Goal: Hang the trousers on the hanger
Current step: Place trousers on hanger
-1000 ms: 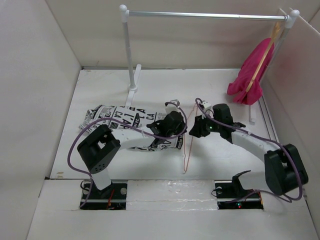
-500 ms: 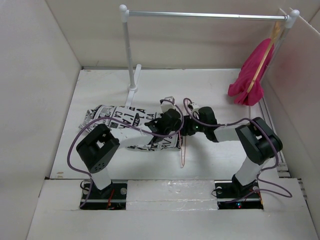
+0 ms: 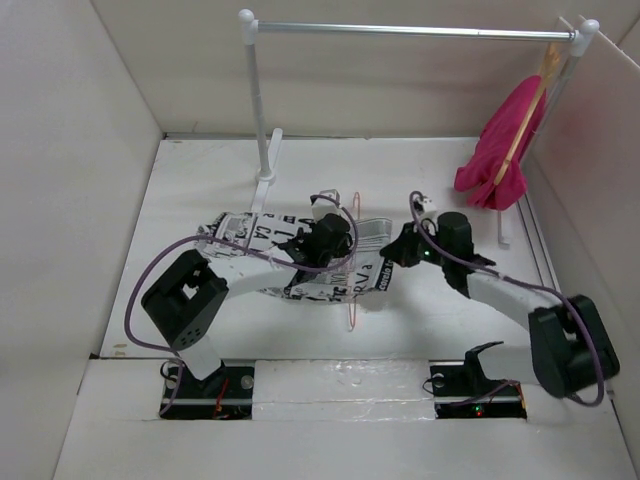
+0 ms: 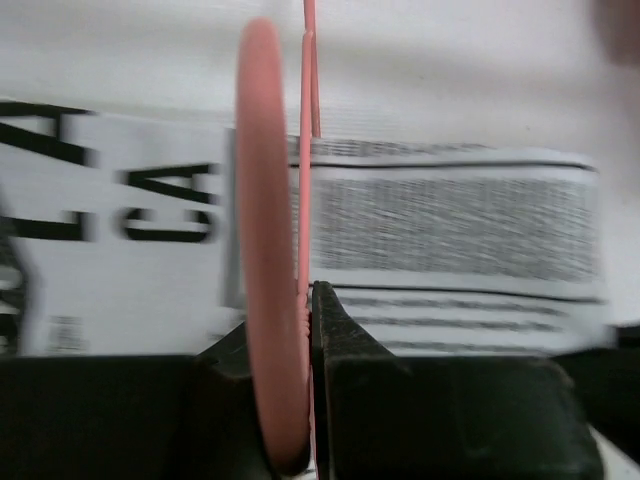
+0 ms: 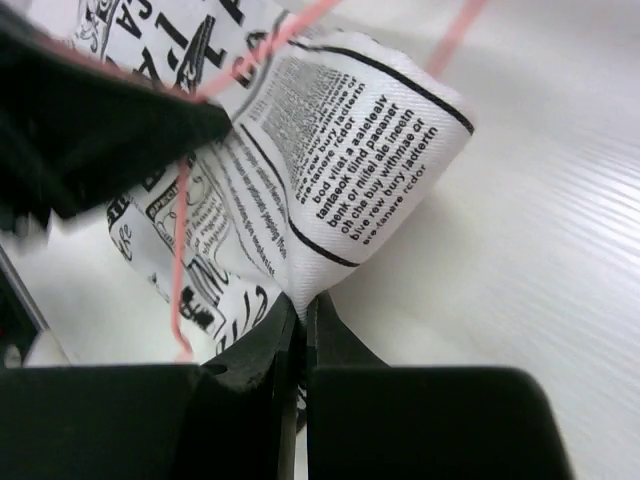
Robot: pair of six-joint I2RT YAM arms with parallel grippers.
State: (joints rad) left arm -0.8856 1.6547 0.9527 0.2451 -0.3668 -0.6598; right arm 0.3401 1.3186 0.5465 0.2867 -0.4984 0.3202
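The newspaper-print trousers (image 3: 262, 235) lie across the table's middle, one end pulled through the thin salmon-pink hanger (image 3: 353, 290). My left gripper (image 3: 322, 240) is shut on the hanger wire (image 4: 268, 250), holding it upright over the cloth (image 4: 450, 230). My right gripper (image 3: 400, 250) is shut on the trousers' end (image 5: 340, 150), lifted off the table right of the hanger. Pink hanger wire (image 5: 180, 250) crosses the cloth in the right wrist view.
A clothes rail (image 3: 410, 32) on white posts stands at the back. A magenta-pink garment (image 3: 500, 145) on a pale wooden hanger (image 3: 525, 120) hangs at its right end. White walls enclose the table on the left, back and right.
My right gripper has taken the trousers' end and drawn it rightward through the hanger. My left gripper and hanger shifted slightly left; the trousers slid right.
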